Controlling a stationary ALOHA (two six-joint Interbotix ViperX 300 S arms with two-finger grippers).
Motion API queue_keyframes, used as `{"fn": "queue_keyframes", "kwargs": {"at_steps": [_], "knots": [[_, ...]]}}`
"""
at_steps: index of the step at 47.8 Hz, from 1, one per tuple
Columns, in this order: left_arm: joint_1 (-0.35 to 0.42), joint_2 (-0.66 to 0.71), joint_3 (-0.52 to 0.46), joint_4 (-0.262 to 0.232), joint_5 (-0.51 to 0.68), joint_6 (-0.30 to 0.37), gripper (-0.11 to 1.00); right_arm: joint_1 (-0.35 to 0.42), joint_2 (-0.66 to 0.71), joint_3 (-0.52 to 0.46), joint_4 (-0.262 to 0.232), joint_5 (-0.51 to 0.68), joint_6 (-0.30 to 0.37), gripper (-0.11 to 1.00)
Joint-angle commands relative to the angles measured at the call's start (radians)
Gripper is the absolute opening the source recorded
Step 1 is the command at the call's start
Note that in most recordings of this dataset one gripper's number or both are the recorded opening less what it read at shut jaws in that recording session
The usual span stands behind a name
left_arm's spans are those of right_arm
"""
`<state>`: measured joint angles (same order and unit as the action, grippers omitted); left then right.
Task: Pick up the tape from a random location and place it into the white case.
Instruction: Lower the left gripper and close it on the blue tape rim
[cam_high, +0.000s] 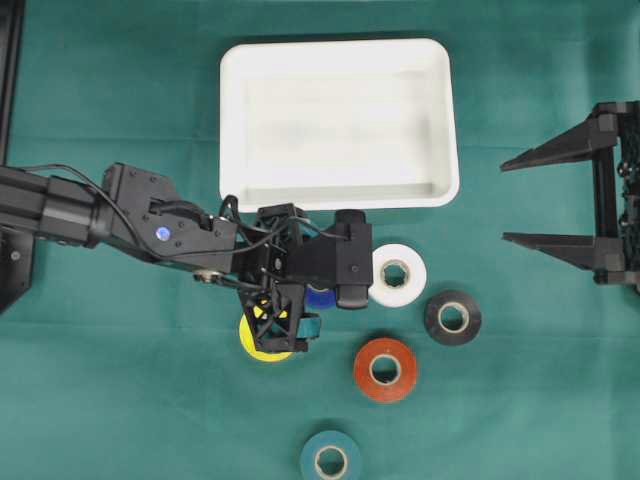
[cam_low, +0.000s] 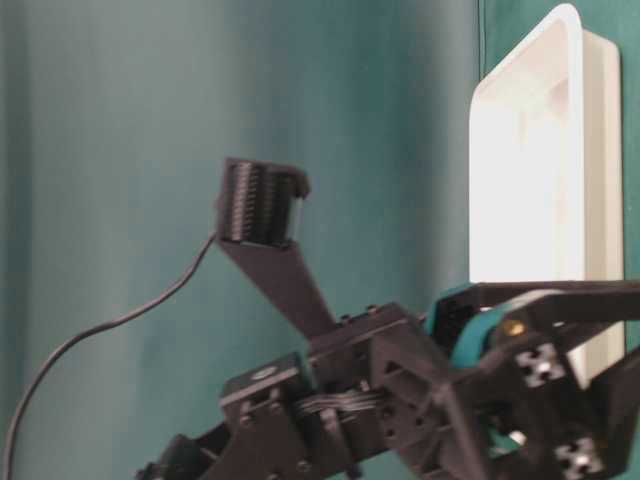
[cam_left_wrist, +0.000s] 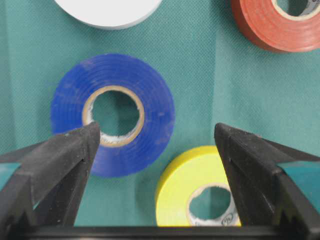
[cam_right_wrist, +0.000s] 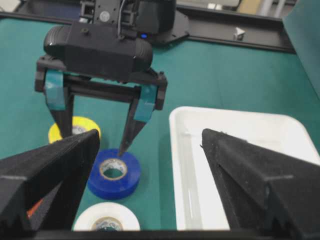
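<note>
The left gripper (cam_left_wrist: 156, 137) is hanging low over the green cloth (cam_left_wrist: 200, 90) with its jaws spread wide and holding nothing. Its two black fingers (cam_right_wrist: 131, 131) are pointing down, one tip standing over the core edge of the blue tape (cam_left_wrist: 113, 114), the other over the cloth just beside the yellow tape (cam_left_wrist: 195, 192). The blue roll is lying flat, partly between the fingers; the yellow roll is lying just beside it, apart by a narrow strip of cloth. Just beyond the blue roll, away from the fingers, the white tape (cam_high: 398, 274) is lying flat, and the red tape (cam_high: 385, 369) is sitting near it. Farther out, the black tape (cam_high: 452, 317) and a green tape (cam_high: 331, 459) are resting on the cloth. The white case (cam_high: 338, 122) is sitting past the white roll, well apart from the fingertips. The right gripper (cam_high: 510, 201) is waiting at the far side, jaws wide apart and gripping nothing.
</note>
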<state>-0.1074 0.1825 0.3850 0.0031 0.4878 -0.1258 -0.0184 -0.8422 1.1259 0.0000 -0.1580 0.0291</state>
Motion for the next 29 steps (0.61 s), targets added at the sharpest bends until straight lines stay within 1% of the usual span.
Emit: {"fn": "queue_keyframes", "kwargs": {"at_steps": [1,29], "knots": [[-0.005,-0.002,-0.018,0.0,-0.015,0.0,0.94,-0.003,0.005,-0.017,-0.002,-0.005,0.002,0.92],[-0.008,0.094,-0.028,0.002,-0.084,0.002,0.94,-0.014,0.011,-0.017,-0.002,-0.005,0.0,0.92]]}}
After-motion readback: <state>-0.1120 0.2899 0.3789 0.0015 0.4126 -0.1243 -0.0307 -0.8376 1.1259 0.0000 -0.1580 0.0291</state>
